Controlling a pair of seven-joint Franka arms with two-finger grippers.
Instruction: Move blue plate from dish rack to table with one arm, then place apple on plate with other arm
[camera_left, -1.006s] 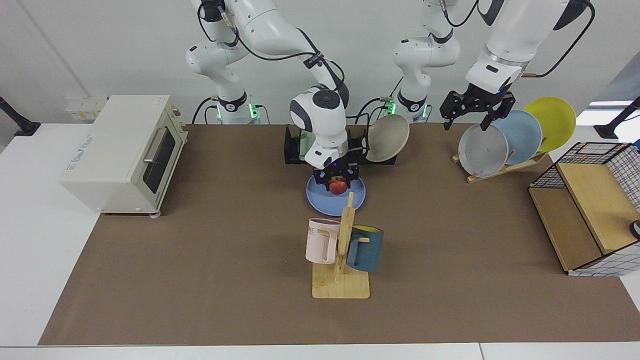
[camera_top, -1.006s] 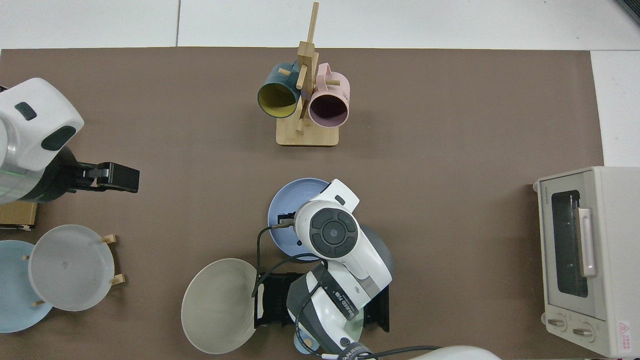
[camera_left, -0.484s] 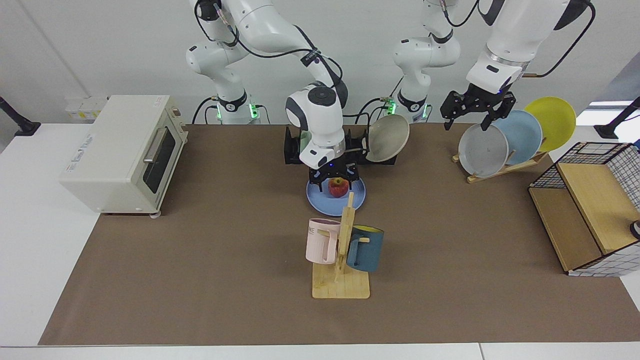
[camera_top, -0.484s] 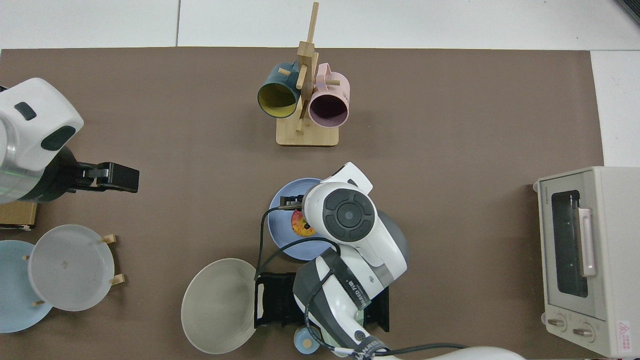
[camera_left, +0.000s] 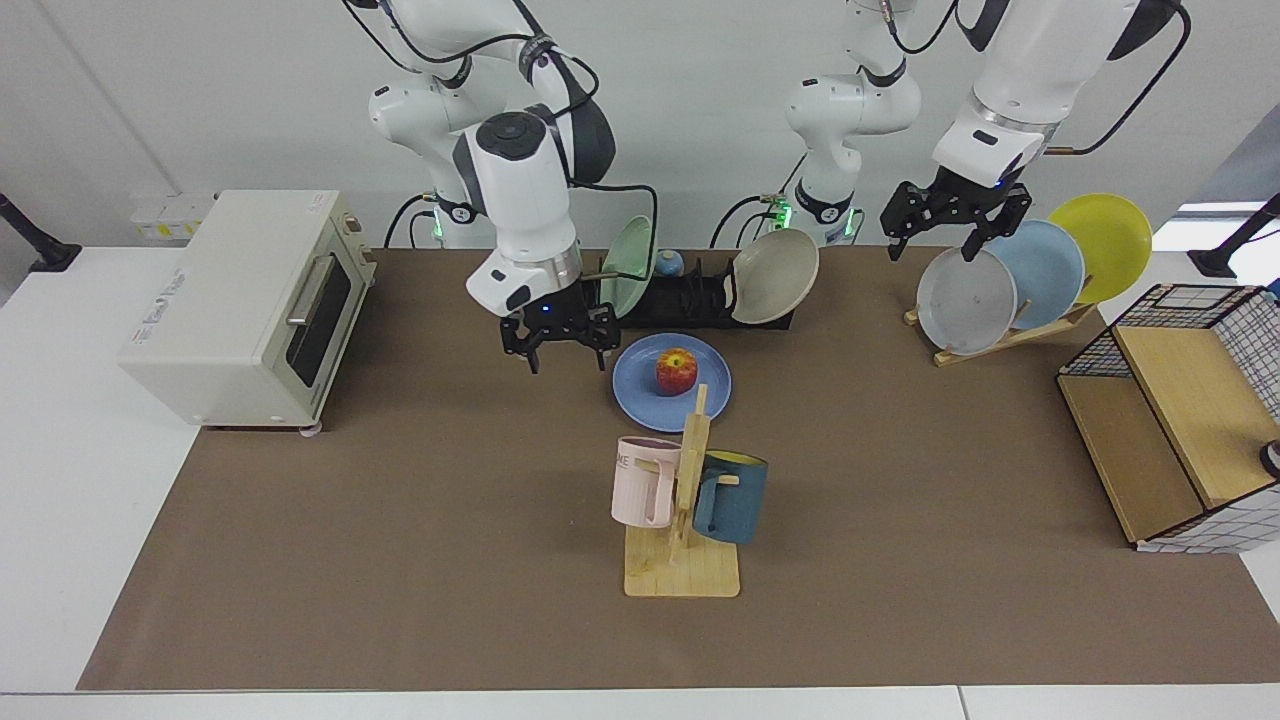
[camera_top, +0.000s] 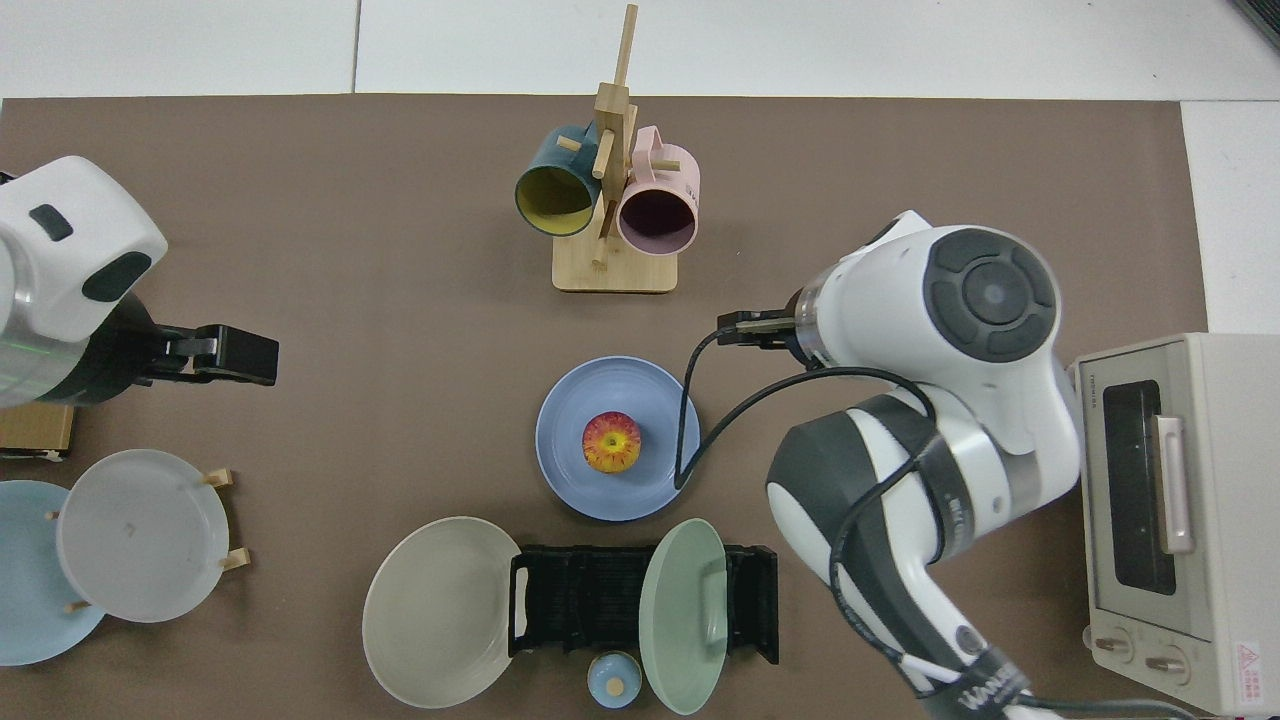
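Two white arms (camera_left: 520, 190), dark grey at the joints. Black cables loop alongside. Green lights glow at both bases (camera_left: 783, 213).

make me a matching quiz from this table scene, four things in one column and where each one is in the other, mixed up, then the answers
Things:
1. apple
2. blue plate
3. green plate
4. pink mug

Places:
A. hanging on the wooden mug stand
B. standing on edge in the black dish rack
C. lying flat on the brown mat, in front of the rack
D. sitting in the middle of the blue plate

Pairs: 1-D, 2-C, 3-B, 4-A
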